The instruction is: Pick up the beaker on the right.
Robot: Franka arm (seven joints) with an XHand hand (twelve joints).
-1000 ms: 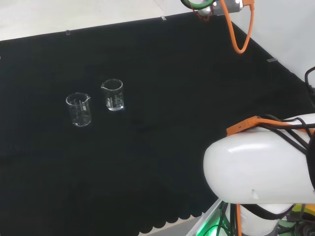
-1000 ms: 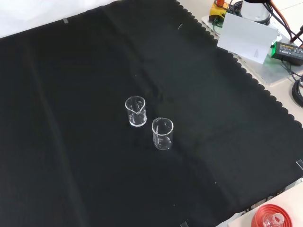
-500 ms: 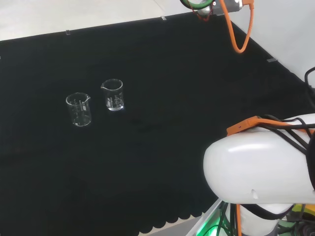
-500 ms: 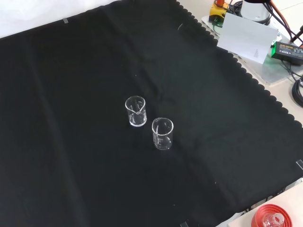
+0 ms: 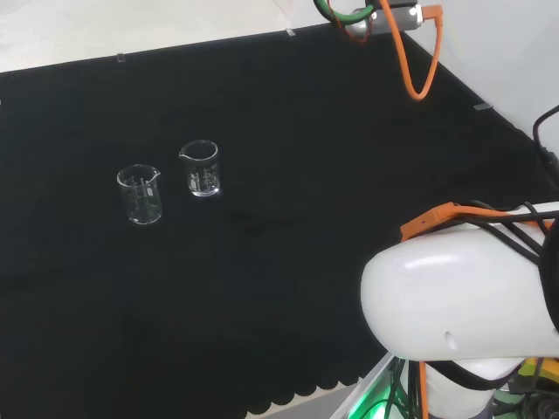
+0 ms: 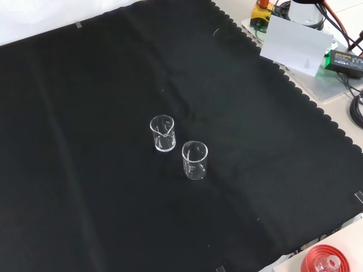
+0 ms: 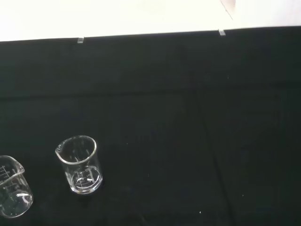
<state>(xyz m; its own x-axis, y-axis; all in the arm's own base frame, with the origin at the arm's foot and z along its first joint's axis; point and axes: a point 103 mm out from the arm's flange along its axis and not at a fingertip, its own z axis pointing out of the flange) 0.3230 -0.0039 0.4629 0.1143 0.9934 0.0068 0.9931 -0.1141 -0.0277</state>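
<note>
You have two small clear glass beakers standing upright on the black cloth (image 5: 288, 288), just beside each other but not touching. In the head view the right beaker (image 5: 202, 168) sits slightly farther back than the left beaker (image 5: 141, 194). Both look empty, each with a pouring spout at the rim and faint white markings on the wall (too small to read). In the front view the right beaker (image 6: 163, 133) stands higher up, the left beaker (image 6: 194, 160) lower and to its right.
</note>
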